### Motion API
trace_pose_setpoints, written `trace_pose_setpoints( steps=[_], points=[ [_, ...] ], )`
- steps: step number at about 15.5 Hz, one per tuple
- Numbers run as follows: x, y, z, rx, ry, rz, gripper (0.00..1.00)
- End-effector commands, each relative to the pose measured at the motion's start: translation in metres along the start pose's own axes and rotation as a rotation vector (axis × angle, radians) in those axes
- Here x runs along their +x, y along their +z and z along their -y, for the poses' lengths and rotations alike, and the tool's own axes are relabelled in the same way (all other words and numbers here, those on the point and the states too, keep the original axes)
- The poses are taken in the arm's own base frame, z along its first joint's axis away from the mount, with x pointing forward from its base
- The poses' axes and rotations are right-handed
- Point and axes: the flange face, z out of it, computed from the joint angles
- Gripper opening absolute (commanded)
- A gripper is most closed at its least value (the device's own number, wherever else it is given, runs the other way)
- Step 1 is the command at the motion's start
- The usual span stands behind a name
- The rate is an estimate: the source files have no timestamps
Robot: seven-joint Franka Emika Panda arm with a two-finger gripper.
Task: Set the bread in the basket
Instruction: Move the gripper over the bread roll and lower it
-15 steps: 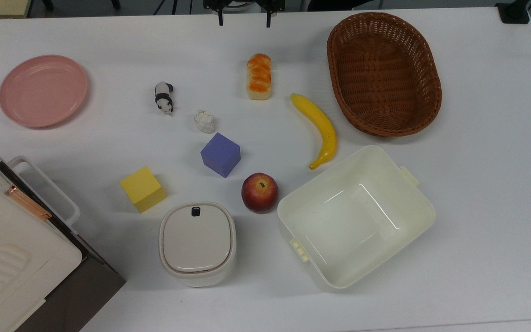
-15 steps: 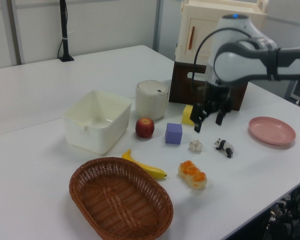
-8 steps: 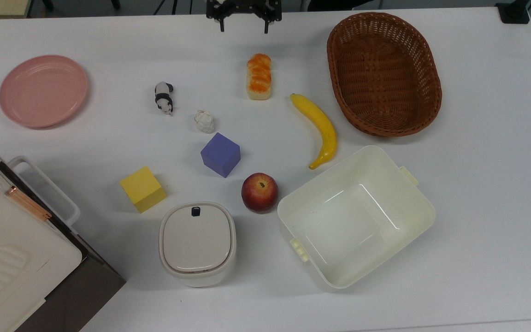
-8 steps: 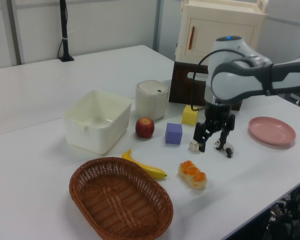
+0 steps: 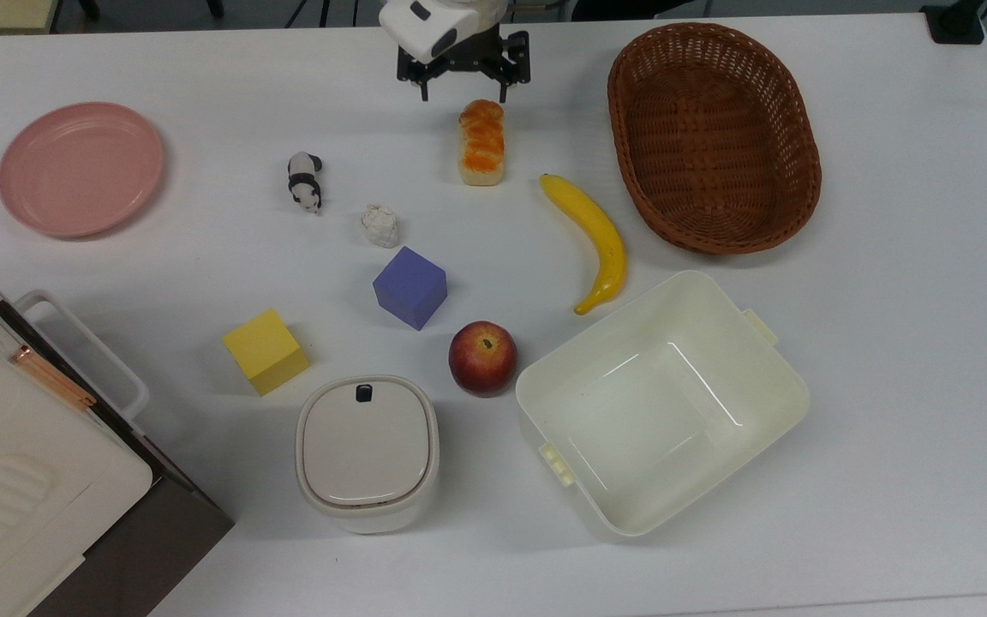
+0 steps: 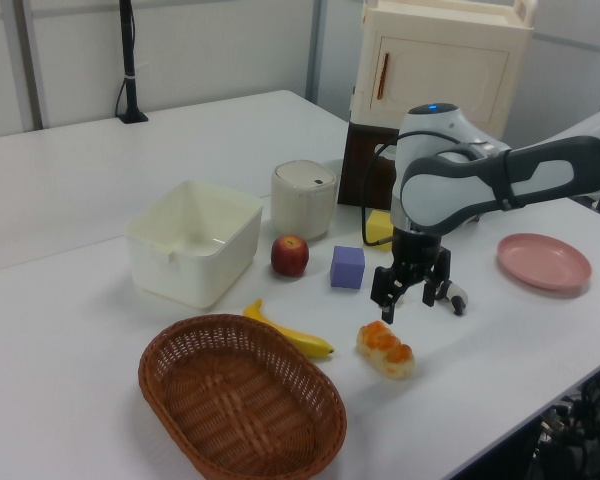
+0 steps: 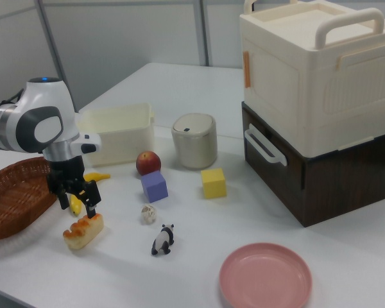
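On a white bench (image 5: 888, 386), seen from the top view's left to its right: a pink plate (image 5: 80, 168) sits near the far left edge, above stacked cream and brown storage boxes (image 5: 22, 480) in the lower left corner. A toy panda (image 5: 305, 180) and a small white lump (image 5: 380, 225) lie toward the middle, with a yellow cube (image 5: 266, 350), a purple cube (image 5: 410, 287) and a lidded cream container (image 5: 367, 452) below them. The robot's gripper (image 5: 464, 88) hangs at the top edge just above the bread (image 5: 481, 141), its black fingers (image 5: 423, 86) spread apart and holding nothing. The bread lies flat on the bench, lengthwise up and down in the top view, well apart from the basket (image 5: 714, 135) and not in it. A red apple (image 5: 482, 357) sits below the bread, and a banana (image 5: 593, 239) lies between the bread and the basket without touching either. A cream tub (image 5: 663, 401) stands below the basket. In the left view the gripper (image 6: 412, 298) hovers just behind the bread (image 6: 385, 348), with the basket (image 6: 242, 408) in the foreground. In the right view the gripper (image 7: 82, 197) is poised directly over the bread (image 7: 83, 231), beside the basket (image 7: 16, 199).
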Motion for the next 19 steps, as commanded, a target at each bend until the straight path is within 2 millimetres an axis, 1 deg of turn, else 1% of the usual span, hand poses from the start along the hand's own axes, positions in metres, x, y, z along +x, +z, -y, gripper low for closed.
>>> trace_pose_setpoints(
  steps=[1, 5, 9, 14, 19],
  points=[
    [0.0, 0.021, 0.02, 0.018, -0.01, -0.028, 1.0],
    [0.001, 0.036, 0.021, 0.02, -0.014, -0.048, 1.0],
    [0.003, 0.041, 0.023, 0.02, -0.017, -0.048, 1.0],
    [0.012, 0.065, 0.025, 0.013, -0.026, -0.041, 1.0],
    [0.016, 0.075, 0.026, 0.008, -0.032, -0.033, 1.0]
  ],
)
